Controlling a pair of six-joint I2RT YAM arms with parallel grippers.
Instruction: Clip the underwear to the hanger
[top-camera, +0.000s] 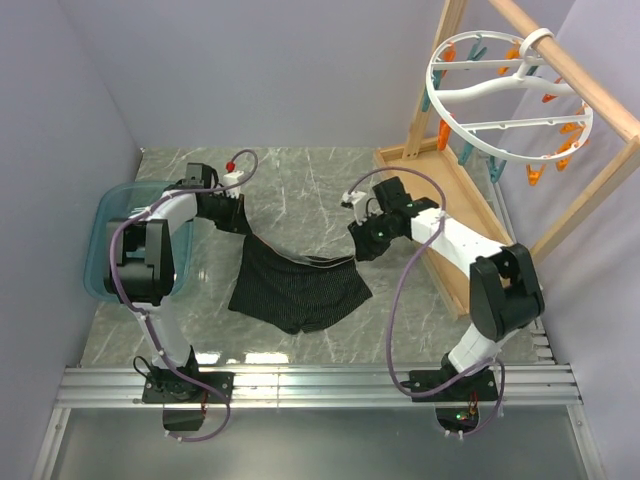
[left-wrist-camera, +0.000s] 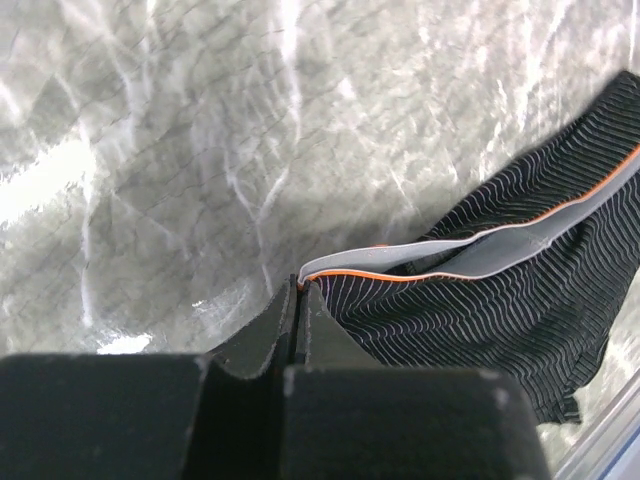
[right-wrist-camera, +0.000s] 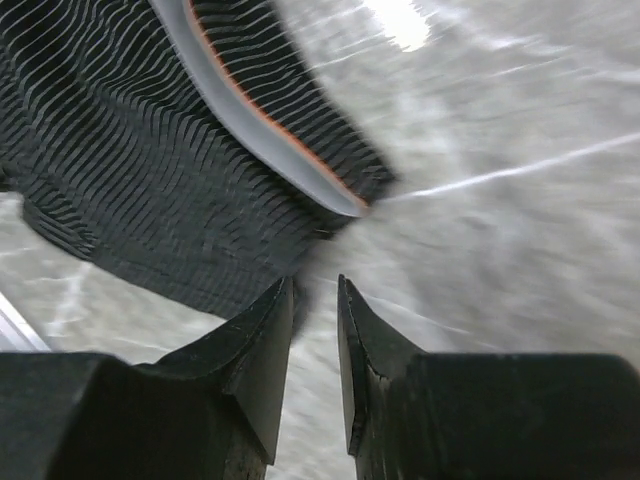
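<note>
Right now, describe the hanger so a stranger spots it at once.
Look at the tall wooden frame rack at the far right. From its top beam hangs a large white round plastic drying ring with curved crossbars. Only it carries dangling orange and teal clothespins.

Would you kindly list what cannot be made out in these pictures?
- Top view: the inside of the bin, mostly covered by the left arm.
- Top view: whether the hanger pegs are free; they are too small to tell.
- Left wrist view: how deep the underwear sits in the left gripper, hidden by its shut jaws.
- Right wrist view: whether the right gripper touches the cloth; the picture is blurred.
</note>
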